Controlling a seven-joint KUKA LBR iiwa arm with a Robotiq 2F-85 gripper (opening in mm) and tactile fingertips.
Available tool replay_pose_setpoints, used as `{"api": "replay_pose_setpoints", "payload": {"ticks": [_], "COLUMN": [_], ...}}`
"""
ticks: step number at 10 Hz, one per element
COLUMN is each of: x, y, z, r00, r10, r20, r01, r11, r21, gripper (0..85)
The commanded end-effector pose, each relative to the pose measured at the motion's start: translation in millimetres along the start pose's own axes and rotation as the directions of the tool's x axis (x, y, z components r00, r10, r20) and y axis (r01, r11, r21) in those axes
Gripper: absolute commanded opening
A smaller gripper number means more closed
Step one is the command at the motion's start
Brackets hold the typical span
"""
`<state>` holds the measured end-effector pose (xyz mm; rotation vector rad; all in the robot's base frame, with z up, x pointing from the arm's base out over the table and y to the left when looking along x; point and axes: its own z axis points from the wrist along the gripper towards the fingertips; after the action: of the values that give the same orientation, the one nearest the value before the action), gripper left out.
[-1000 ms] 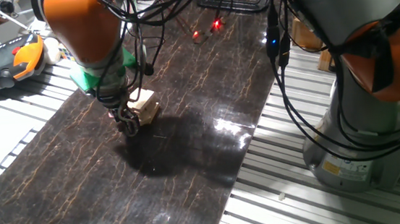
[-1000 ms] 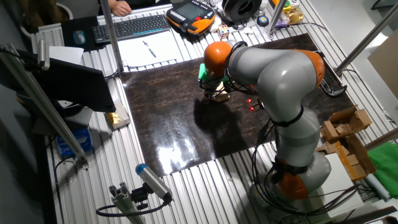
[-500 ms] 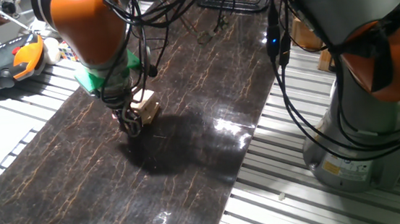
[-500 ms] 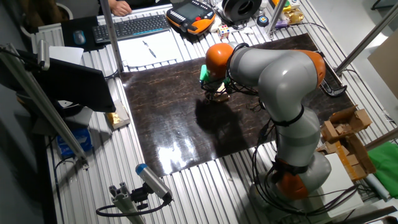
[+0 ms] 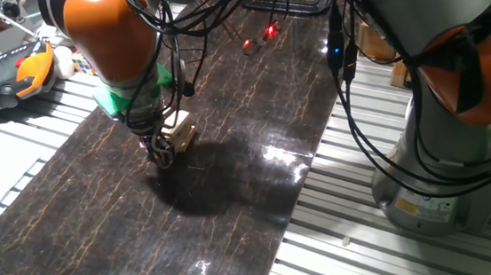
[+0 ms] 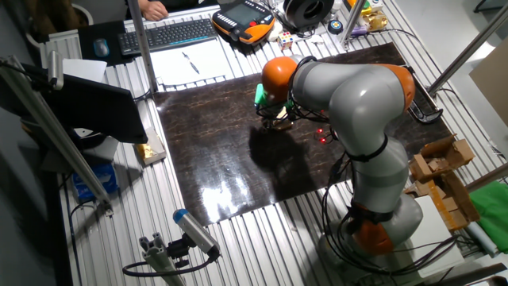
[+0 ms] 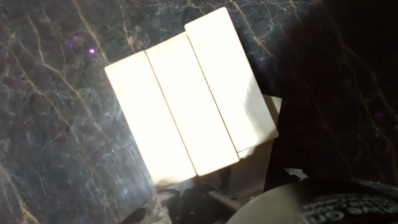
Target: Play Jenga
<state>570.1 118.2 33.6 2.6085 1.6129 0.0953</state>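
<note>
The Jenga [image 5: 180, 130] is a small low stack of pale wooden blocks on the dark marbled mat [image 5: 250, 190]. It also shows in the other fixed view [image 6: 281, 121], partly hidden by the arm. The hand view looks down on its top layer of three side-by-side blocks [image 7: 189, 102], with a lower block sticking out at the right [image 7: 272, 121]. My gripper [image 5: 163, 154] is low at the mat, right beside the stack's near-left side, its fingers partly open and holding nothing. Whether it touches the stack I cannot tell.
An orange teach pendant [image 5: 4, 74] lies off the mat's left edge. A keyboard [image 6: 167, 33], papers and a small multicoloured cube [image 6: 283, 37] sit behind. My base [image 5: 444, 165] stands to the right of the mat. Cables hang above the stack.
My gripper has shifted slightly right, closer against the stack. The stack looks almost unmoved.
</note>
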Motion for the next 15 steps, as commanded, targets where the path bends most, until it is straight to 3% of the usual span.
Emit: {"api": "replay_pose_setpoints", "payload": {"ticks": [1, 6, 15], "x": [-0.5, 0.2, 2.2], "y": [0.2, -0.1, -0.8], "z": [0.5, -0.2, -1.7], "r00": [1.0, 0.998, 0.998], "r10": [0.016, 0.055, 0.051], "r20": [0.005, 0.019, 0.023], "r01": [-0.016, -0.055, -0.051], "r11": [1.0, 0.998, 0.999], "r21": [-0.002, 0.002, -0.004], "gripper": [52.3, 49.7, 31.0]}}
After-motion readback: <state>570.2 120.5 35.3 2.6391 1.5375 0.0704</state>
